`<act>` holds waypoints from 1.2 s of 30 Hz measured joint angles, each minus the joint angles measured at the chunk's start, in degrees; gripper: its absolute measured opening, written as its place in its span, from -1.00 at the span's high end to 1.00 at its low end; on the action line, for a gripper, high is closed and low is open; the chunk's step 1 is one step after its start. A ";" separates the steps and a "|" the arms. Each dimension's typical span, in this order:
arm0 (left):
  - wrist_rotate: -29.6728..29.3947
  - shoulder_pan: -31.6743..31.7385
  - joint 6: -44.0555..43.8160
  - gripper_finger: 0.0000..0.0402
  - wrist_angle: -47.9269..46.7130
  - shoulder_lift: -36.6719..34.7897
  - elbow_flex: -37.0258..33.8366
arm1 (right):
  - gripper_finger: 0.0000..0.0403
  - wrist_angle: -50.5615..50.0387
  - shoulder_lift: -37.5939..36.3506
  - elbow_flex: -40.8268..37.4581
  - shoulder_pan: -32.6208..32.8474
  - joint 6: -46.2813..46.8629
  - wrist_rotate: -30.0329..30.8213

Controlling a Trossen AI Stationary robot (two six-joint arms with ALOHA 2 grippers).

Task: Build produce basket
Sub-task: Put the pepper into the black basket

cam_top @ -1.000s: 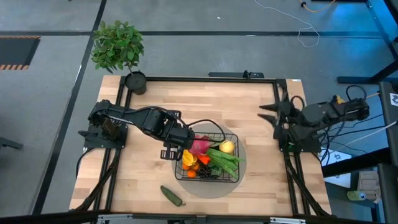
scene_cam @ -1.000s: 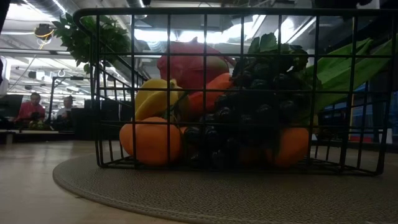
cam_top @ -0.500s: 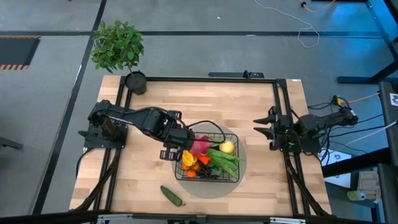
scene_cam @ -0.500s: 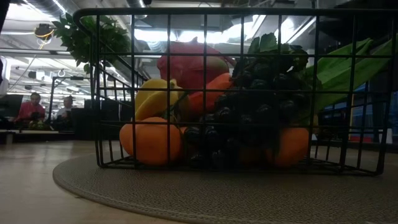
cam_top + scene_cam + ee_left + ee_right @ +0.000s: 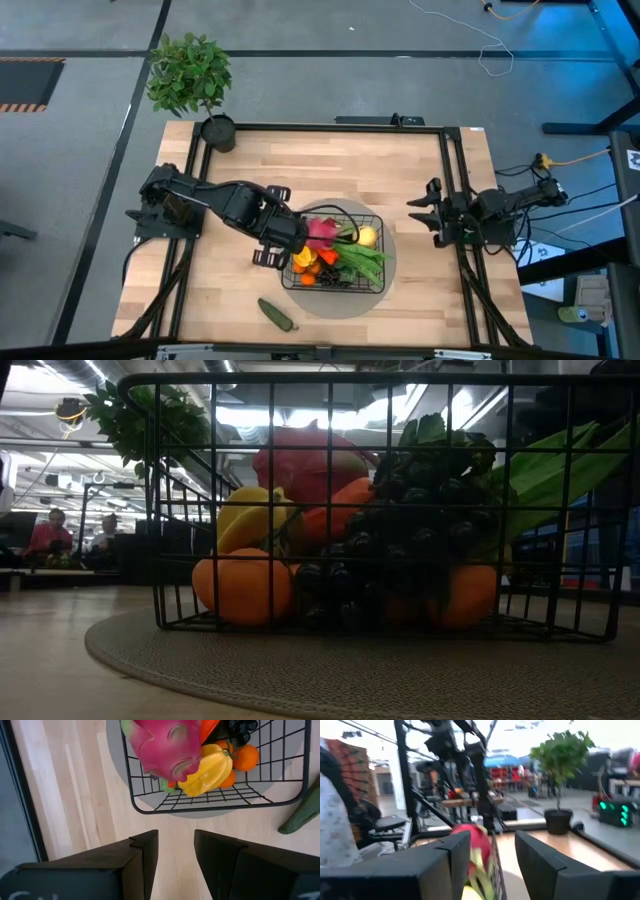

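Observation:
The black wire basket [image 5: 383, 245] stands on a round grey mat [image 5: 340, 302] near the table's middle. It holds the pink dragon fruit [image 5: 320, 232], lemon [image 5: 367, 237], green beans [image 5: 362, 260], yellow pepper [image 5: 207, 772], tangerines [image 5: 243, 585], carrot [image 5: 340, 505] and dark grapes [image 5: 410, 540]. A green cucumber [image 5: 277, 314] lies on the bare table near the front edge. My left gripper [image 5: 270, 255] is open and empty just left of the basket's left wall [image 5: 150, 810]. My right gripper [image 5: 425, 215] is open and empty at the table's right edge.
A potted plant [image 5: 188, 75] stands at the table's far left corner. A black frame rail [image 5: 320, 127] runs around the table. Bare wood lies left of and behind the basket. People sit in the room beyond the table [image 5: 50, 530].
My left gripper has barely moved at the basket's left rim, staying open. My right arm has pulled in, its gripper going toward the near edge along the table's right side. The produce in the basket has stayed put.

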 joint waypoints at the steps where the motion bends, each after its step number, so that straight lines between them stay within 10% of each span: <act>1: 0.00 -0.18 0.01 0.43 0.00 0.00 0.00 | 0.23 0.62 -0.13 0.00 -0.27 -0.74 -1.13; 28: 2.01 -10.28 -12.21 0.43 0.80 0.00 0.01 | 0.23 -7.55 0.40 0.04 -8.90 -0.59 -6.13; 36: 2.27 -15.69 -14.38 0.43 9.90 1.00 0.03 | 0.23 -3.79 0.38 0.09 -8.92 17.29 6.38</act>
